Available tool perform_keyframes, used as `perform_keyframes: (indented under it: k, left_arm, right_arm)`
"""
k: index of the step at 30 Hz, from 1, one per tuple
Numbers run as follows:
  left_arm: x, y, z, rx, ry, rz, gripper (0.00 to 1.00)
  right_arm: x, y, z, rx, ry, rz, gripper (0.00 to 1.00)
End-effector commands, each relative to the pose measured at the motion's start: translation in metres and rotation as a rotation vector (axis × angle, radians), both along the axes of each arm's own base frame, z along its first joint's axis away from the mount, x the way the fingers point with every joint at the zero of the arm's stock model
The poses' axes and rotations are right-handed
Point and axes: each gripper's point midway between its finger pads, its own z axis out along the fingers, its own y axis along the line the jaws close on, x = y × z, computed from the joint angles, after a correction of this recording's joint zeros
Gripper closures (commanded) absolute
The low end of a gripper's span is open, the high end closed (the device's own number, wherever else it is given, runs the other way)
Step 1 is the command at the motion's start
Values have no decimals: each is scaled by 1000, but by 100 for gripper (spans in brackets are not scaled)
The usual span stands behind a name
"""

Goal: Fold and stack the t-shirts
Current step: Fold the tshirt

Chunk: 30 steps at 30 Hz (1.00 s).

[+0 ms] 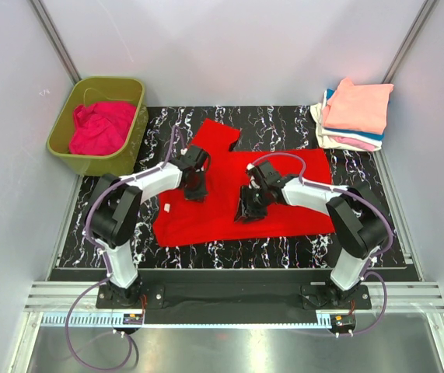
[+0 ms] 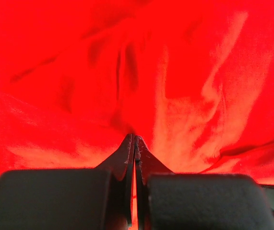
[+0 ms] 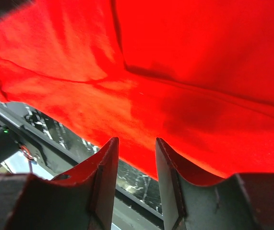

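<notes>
A bright red t-shirt lies spread on the black marbled mat, one sleeve pointing to the back. My left gripper is down on its left part. In the left wrist view the jaws are shut, and creases in the red cloth run into the tips. My right gripper hovers over the shirt's middle near the front hem. In the right wrist view it is open and empty above the red cloth's edge. A magenta-pink t-shirt lies crumpled in the tub. Folded peach, white, blue and pink t-shirts are stacked at the back right.
The olive-green tub stands on the mat at the back left. The black marbled mat shows around the shirt, and its front edge shows below the right fingers. Grey walls close in both sides and the back.
</notes>
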Motion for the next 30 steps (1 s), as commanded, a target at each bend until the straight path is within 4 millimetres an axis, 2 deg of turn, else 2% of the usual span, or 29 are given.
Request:
perform_keyframes:
  k: [1,10,12,13,15,16,18,19,20,21,22,24,25,26,27,28,29,30]
  left_arm:
    - [23,10,8,35,-41,15,100]
    - [62,44,4,103,-30,57,100]
    - [84,53,14,109,-57,79,100]
    - [98,53,30,109,-85,76,100]
    - [112,67,37,131,-84,99,100]
    - [131,65,58,116,-137,103,100]
    - [143,73,62,122,-135,114,100]
    - [160,71,81,106,-187,110,98]
    - [166,69,80,86,-188,102,94]
    - [173,65,86,65,-207,92,83]
    - [187,58,97,32,-261,70,80]
    - [205,44,102,-42,-305,32,68]
    - [219,40,117,-70,-353,23,64]
    - [228,37,106,-100,-340,13,61]
    - [237,35,107,-124,-354,13,57]
    - [253,30,107,-160,-370,22,57]
    - [260,29,108,-222,-368,16,57]
    - [268,29,108,-258,-378,24,56]
  right_arm:
    - [-5,1,2,29,-16,22,57]
    - [-18,-10,-5,7,-5,36,58]
    - [-20,-11,-6,6,-4,43,59]
    - [-22,-11,-7,6,4,45,59]
    - [-22,-12,-5,8,4,47,59]
    - [-24,-12,-4,7,5,49,59]
    - [-22,-12,2,9,-9,55,59]
    - [-22,-14,6,3,-19,54,59]
    - [-21,-14,11,2,-32,56,59]
    - [-19,-15,15,-1,-51,64,57]
    - [-17,-17,23,-4,-81,61,51]
    - [-18,-24,26,-17,-113,61,42]
    - [-16,-27,33,-18,-151,52,20]
    - [-22,-33,28,-30,-149,46,1]
    - [-24,-35,27,-30,-160,42,0]
    - [-24,-34,34,-1,-194,38,0]
    - [-27,-34,34,16,-198,38,0]
    - [-37,-39,25,23,-173,31,0]
